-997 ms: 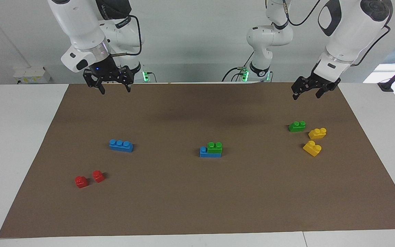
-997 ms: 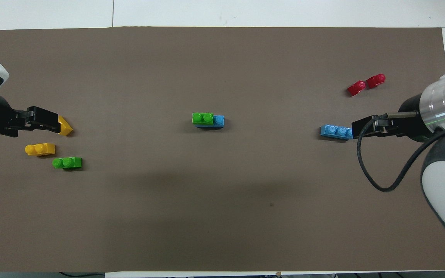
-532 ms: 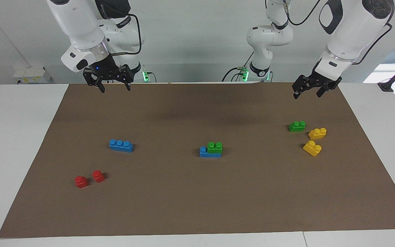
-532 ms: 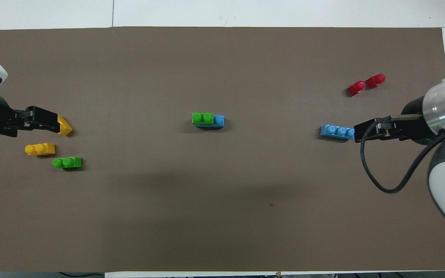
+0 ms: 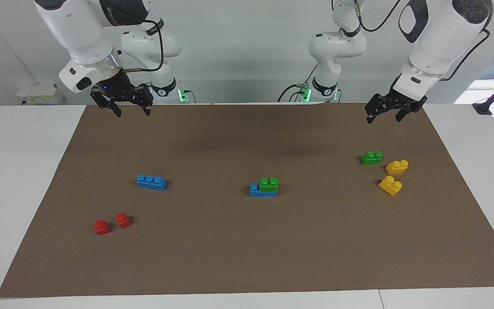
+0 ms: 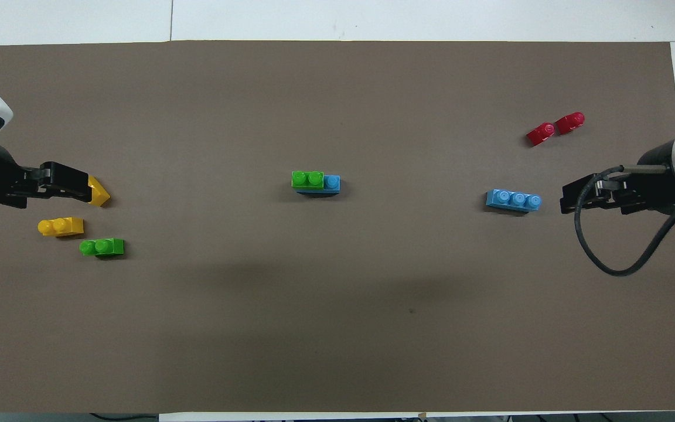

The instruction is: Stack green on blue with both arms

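The stacked green brick [image 5: 269,184] sits seated on the blue brick [image 5: 255,190] in the middle of the brown mat [image 5: 247,257], covering two of its studs and leaving one blue stud bare at the end toward the right arm; that pair has not shifted over the last second, so one stack reads as finished; what has changed is the right gripper [image 5: 121,101], which has pulled away toward its own end of the table, so that in the overhead view it no longer covers the end of the loose blue brick [image 6: 513,200], which now lies fully in sight and untouched; its jaws stand open with nothing between them; the left gripper [image 5: 386,110] has barely moved, hanging in the air with jaws wide and empty, over the mat just beside the yellow bricks [image 5: 397,166]; the loose green brick [image 5: 371,158] lies beside those yellow ones at the left arm's end, well apart from the loose blue; two red bricks [image 5: 112,224] lie farther from the robots than that blue; I judge a second stack may be due, or the arms are retiring; there are no containers on the table, so nothing is held in any.
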Controlling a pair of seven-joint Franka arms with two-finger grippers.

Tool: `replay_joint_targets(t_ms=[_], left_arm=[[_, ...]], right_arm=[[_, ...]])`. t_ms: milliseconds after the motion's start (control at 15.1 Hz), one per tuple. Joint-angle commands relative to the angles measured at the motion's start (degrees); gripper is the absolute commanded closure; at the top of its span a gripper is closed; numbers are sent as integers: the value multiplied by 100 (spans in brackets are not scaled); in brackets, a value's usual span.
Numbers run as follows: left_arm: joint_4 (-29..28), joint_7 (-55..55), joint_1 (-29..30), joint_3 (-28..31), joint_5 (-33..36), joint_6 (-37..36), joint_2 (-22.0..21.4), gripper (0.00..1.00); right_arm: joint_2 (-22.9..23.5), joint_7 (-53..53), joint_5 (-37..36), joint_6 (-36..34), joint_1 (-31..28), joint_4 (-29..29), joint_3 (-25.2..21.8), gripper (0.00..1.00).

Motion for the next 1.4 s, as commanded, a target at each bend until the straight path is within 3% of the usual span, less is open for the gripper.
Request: replay_joint_targets(t_ms=[0, 1329], left_arm=[[81, 86, 14, -15, -86, -137, 22, 0], [90, 42, 5, -15, -86, -111, 13, 0]], right_arm=[[186, -51, -336, -185, -48, 277, -50, 9], [151, 248, -732, -264, -48, 286, -156, 3]])
